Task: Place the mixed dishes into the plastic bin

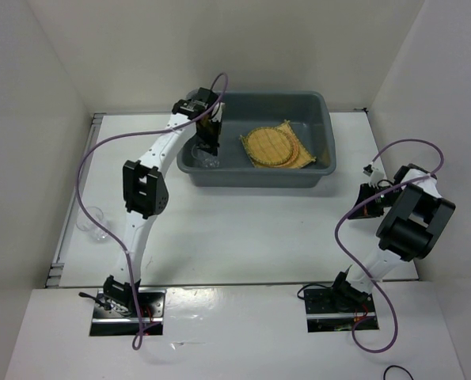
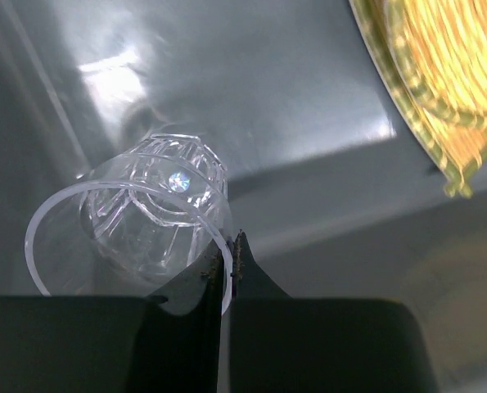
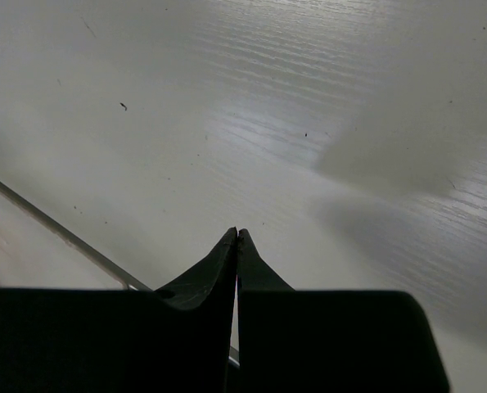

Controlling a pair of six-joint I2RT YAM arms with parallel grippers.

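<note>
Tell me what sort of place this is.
Probably a lab test cell: plain white walls box in a white table, two robot arms are bolted at its near edge, and the props are a grey bin, woven mats, a clear cup.

A white table (image 1: 243,229) sits between white walls (image 1: 29,119), a metal rail (image 1: 63,237) along its left edge.

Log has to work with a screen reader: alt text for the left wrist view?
The left gripper pinches the rim of a clear cup, held tilted inside the grey bin. Yellow woven mats lie at the top right.
</note>
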